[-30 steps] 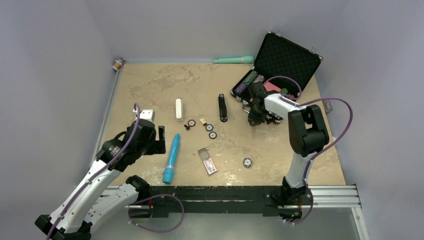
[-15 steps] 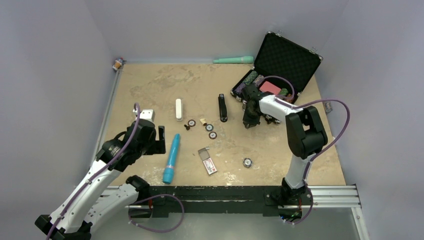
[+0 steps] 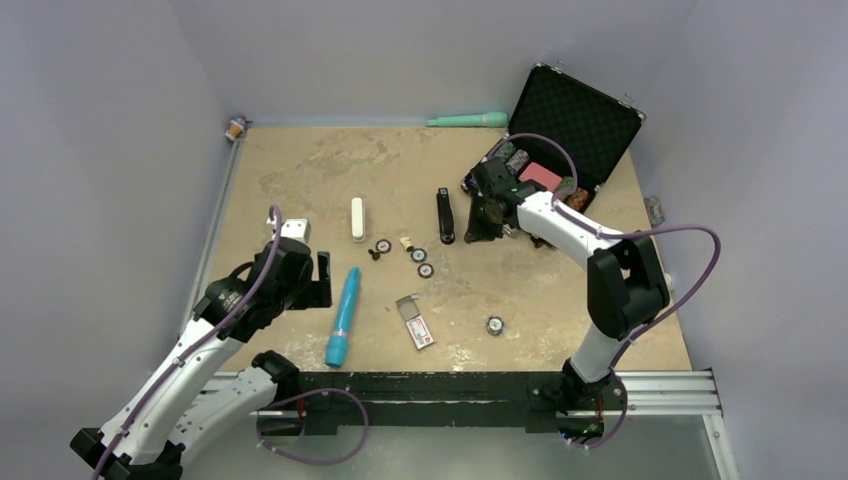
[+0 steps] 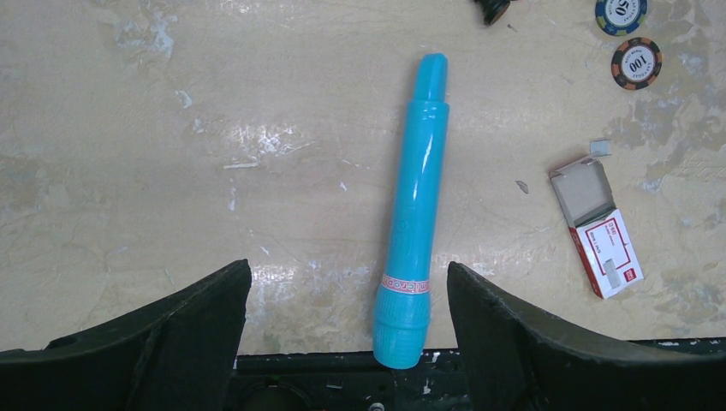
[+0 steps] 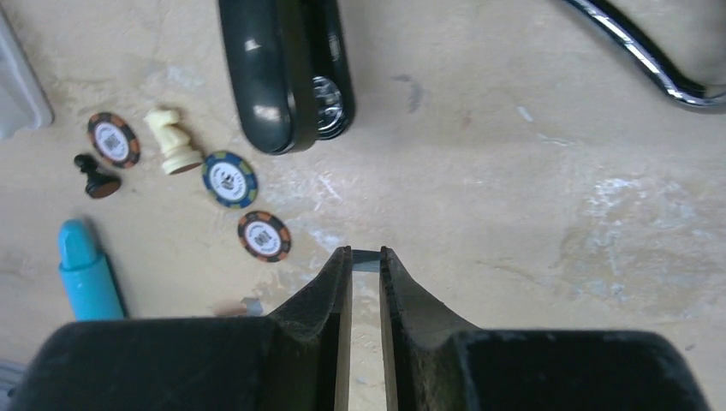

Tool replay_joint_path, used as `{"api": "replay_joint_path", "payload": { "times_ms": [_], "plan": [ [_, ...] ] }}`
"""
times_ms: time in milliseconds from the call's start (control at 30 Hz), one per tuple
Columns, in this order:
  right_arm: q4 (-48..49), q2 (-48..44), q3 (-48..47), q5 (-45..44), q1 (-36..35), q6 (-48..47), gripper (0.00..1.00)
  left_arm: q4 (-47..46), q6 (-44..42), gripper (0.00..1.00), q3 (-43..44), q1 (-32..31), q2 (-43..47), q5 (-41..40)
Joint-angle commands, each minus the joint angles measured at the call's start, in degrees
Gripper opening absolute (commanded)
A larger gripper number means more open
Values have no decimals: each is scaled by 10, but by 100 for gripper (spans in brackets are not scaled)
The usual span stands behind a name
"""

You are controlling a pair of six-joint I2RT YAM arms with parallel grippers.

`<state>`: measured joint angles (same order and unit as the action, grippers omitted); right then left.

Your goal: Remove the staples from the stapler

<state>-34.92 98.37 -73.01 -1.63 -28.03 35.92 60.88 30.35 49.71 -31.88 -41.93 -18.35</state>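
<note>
- The stapler (image 3: 445, 215) lies flat on the tabletop (image 3: 300, 170), near the middle, with a white bar (image 3: 357, 218) to its left and the open chip case (image 3: 570, 120) to its right.
- In the right wrist view the stapler (image 5: 282, 73) looks closed. Its black top sits down over the body, and a silvery detail shows at the end nearer the camera. No loose strip of staples can be seen beside it.
- The right hand (image 3: 480, 218) is just beside the stapler on its right and does not touch it.
- The right hand (image 5: 365, 255) has its fingers drawn almost together, with only a thin slit between them. A pale sliver shows at the tips, and it is a strip of staples held there.
- The left hand (image 3: 322, 280) is well apart from the stapler. It (image 4: 347, 278) hangs with its fingers spread wide over a blue tube (image 4: 415, 205), gripping nothing.
- A small opened staple box (image 4: 597, 227) lies near the tube.
- Judged from this, the unloading is well under way. A strip of staples is already out of the stapler and has yet to be put down.
</note>
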Motion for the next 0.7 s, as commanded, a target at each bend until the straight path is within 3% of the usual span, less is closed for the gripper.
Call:
{"api": "replay_joint_path", "payload": {
  "times_ms": [0,667],
  "plan": [
    [26,-18,-28,46,-27,-28,12,-13,-5,88,10,3,0,0],
    [-24,49,-118,18,-186,-66,16,-15,-9,87,9,3,-6,9]
  ]
}}
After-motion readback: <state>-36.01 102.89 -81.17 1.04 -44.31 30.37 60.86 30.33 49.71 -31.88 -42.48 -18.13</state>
